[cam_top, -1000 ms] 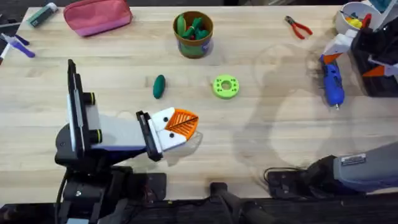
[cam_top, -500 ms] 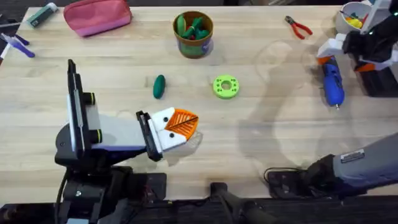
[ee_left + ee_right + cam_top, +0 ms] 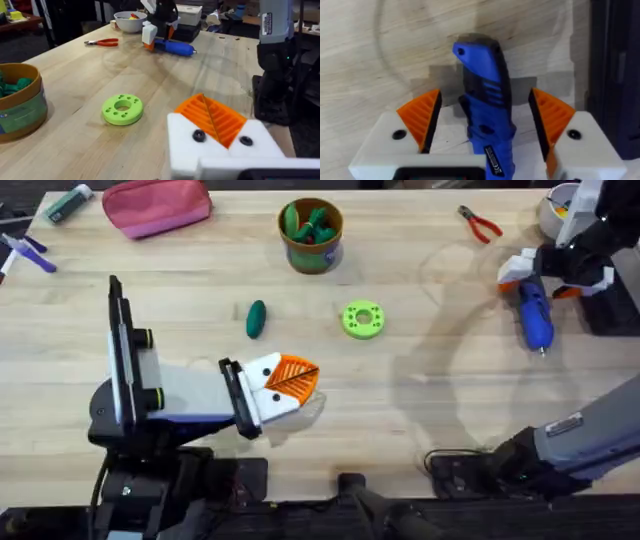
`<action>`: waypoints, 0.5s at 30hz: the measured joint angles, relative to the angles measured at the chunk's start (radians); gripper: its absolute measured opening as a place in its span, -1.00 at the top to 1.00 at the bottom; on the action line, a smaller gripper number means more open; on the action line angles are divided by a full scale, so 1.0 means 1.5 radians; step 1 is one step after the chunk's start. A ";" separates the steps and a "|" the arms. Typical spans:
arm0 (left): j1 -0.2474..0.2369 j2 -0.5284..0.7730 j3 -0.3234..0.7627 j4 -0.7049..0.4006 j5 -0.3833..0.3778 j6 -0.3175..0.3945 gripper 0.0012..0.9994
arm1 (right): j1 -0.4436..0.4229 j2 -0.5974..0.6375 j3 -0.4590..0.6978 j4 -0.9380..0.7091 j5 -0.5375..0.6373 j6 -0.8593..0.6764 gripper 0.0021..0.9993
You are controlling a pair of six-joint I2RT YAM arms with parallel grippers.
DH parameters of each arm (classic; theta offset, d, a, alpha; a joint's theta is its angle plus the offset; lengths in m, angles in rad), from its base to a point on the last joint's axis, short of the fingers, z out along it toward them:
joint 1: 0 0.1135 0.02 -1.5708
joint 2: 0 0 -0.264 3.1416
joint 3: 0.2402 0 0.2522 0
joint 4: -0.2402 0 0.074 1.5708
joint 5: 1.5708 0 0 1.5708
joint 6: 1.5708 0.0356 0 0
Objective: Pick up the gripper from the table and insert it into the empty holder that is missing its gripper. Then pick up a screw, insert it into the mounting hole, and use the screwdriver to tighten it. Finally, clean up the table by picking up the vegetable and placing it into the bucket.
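One blue cylindrical powered screwdriver lies flat on the wooden table at its far right, thin bit pointing toward the near edge. The right gripper straddles its handle, orange ribbed pads spread wide on either side and apart from the blue body, so nothing is grasped. To take it well, I judge the arm should settle lower, keep the handle centred between the pads, and close squarely across the thick grip so the tool cannot roll. The left gripper rests near the table's front, pads pressed together and empty. A dark green oval toy vegetable lies just beyond it.
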State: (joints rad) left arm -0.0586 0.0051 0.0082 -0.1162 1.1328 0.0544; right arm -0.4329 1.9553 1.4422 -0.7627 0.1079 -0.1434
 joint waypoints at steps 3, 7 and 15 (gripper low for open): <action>0.000 0.000 0.000 0.000 0.000 0.000 0.97 | -0.002 0.000 0.000 -0.003 0.000 -0.010 -0.99; 0.000 0.000 0.000 0.000 0.000 0.000 0.97 | -0.008 0.000 0.000 -0.026 -0.012 -0.019 -0.99; 0.000 0.000 0.000 0.000 0.000 0.000 0.97 | -0.036 0.000 0.000 -0.038 -0.057 -0.049 -0.99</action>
State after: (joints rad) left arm -0.0586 0.0051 0.0082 -0.1162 1.1328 0.0545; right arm -0.4872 1.9556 1.4422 -0.8189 0.0223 -0.2169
